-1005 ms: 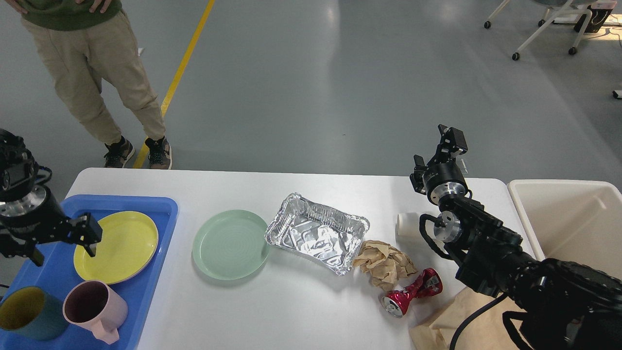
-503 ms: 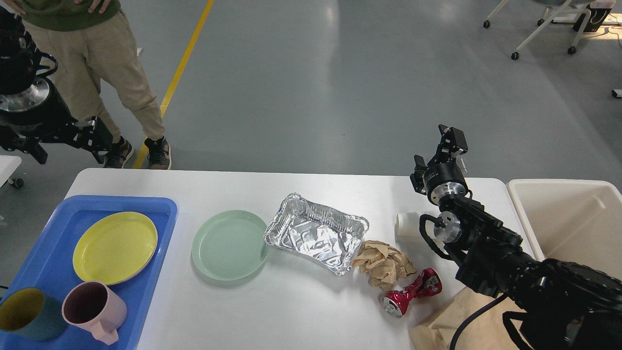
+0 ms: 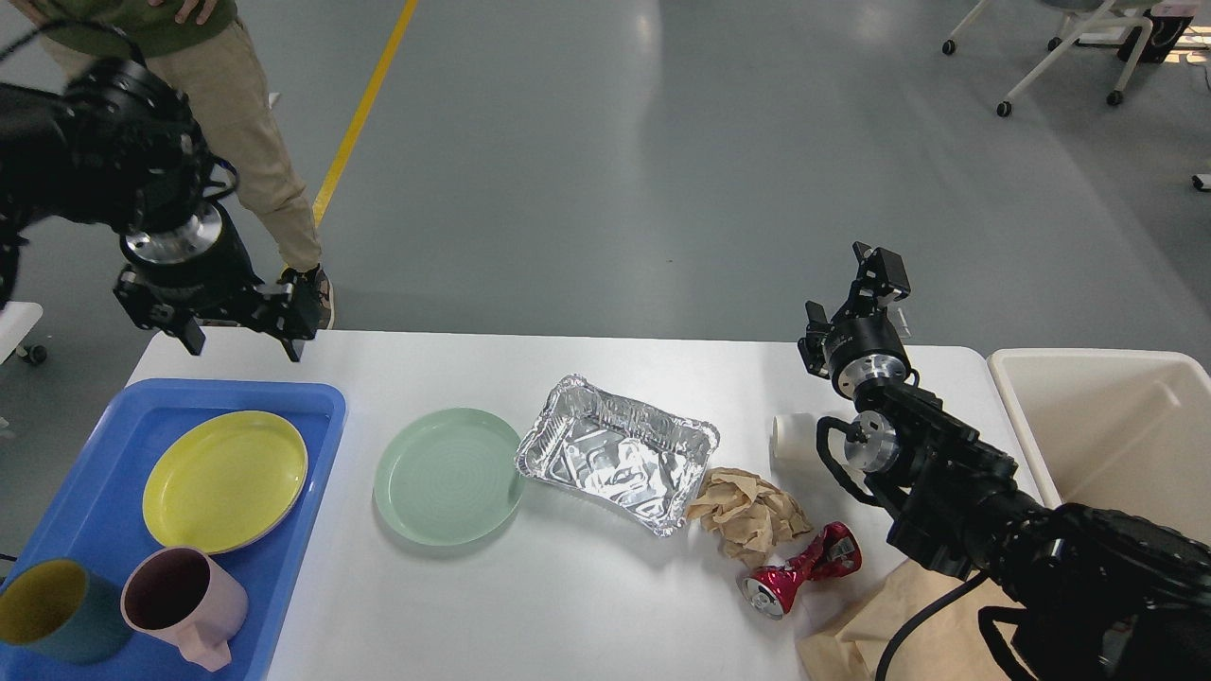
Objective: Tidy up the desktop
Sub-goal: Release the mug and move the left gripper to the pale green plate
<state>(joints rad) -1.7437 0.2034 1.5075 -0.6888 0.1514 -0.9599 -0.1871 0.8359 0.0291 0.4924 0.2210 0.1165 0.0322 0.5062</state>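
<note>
The white desktop [image 3: 568, 615] holds a pale green plate [image 3: 447, 476], a crinkled foil tray [image 3: 615, 454], a ball of crumpled brown paper [image 3: 752, 515], a crushed red can [image 3: 802, 567] and a white cup [image 3: 791, 437] lying on its side. My left gripper [image 3: 244, 339] is open and empty, hovering above the table's far left corner. My right gripper [image 3: 878, 270] is raised above the far right edge, past the white cup; it is small and dark, and it holds nothing I can make out.
A blue tray [image 3: 236, 390] at the left holds a yellow plate [image 3: 225, 480], a pink mug [image 3: 180, 601] and a teal cup [image 3: 57, 610]. A cream bin [image 3: 1116, 426] stands at the right. Brown paper [image 3: 870, 624] lies under my right arm. A person [image 3: 236, 142] stands beyond the far left corner.
My left arm has lifted off the blue tray, risen, and swung right to the table's far left corner. The right arm and the objects have not moved.
</note>
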